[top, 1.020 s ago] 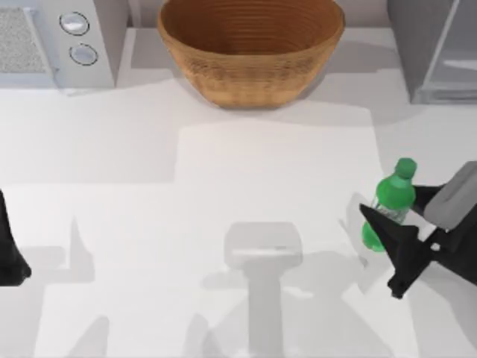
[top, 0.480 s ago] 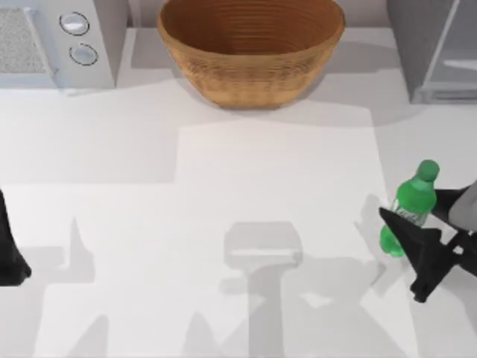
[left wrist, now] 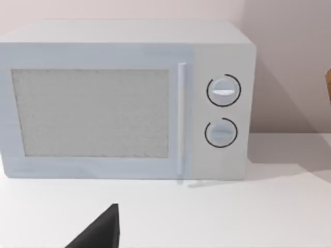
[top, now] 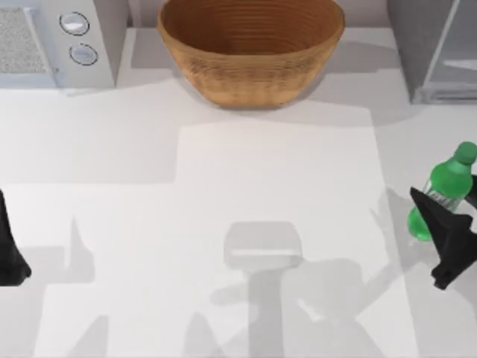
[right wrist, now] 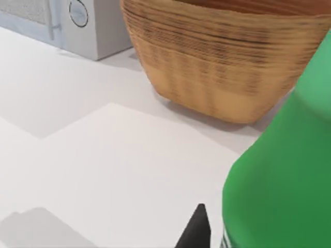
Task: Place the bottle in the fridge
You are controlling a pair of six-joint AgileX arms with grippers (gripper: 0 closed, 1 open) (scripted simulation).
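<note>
White table [top: 223,186], fridge [top: 432,45] at rear.
Right gripper [top: 455,224] clamps bottle [top: 446,186] before fridge; left gripper [top: 11,257] parked, jaws indeterminate.

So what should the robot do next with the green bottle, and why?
Probably carry it toward the table's far right corner. The right claw holds the bottle near the table's right edge, and the fridge stands further back on that side.
</note>
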